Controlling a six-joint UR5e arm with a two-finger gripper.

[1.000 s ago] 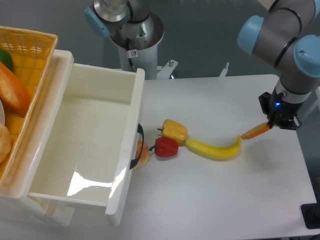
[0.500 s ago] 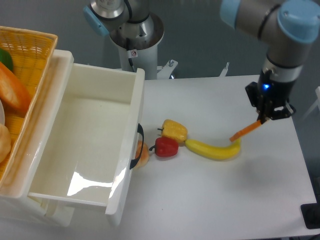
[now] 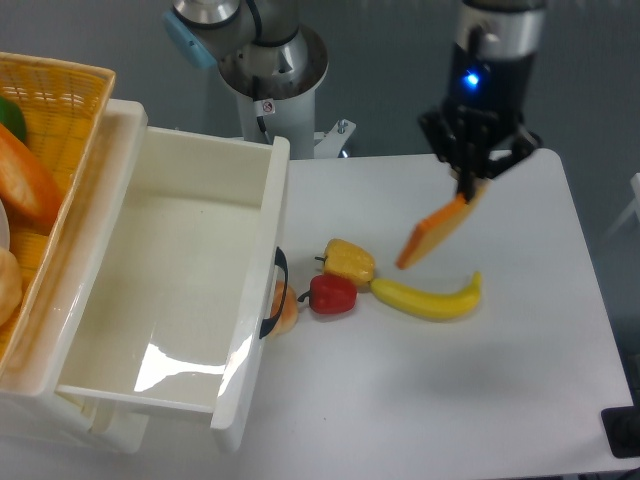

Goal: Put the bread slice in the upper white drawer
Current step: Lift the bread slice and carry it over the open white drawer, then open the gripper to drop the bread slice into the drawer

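The gripper [image 3: 468,187] is closed on the upper corner of the bread slice [image 3: 432,233], which hangs tilted in the air, its lower end pointing down and to the left, above the table [image 3: 430,390] and clear of it. Below the slice lies a banana [image 3: 428,298], with a yellow pepper [image 3: 349,261] and a red pepper [image 3: 332,294] just beside its left end. Further left the upper white drawer [image 3: 180,290] stands pulled open, a small round peach-coloured piece [image 3: 286,309] showing beside its dark handle [image 3: 275,294]. A yellow wicker basket [image 3: 60,110] sits at the far left.
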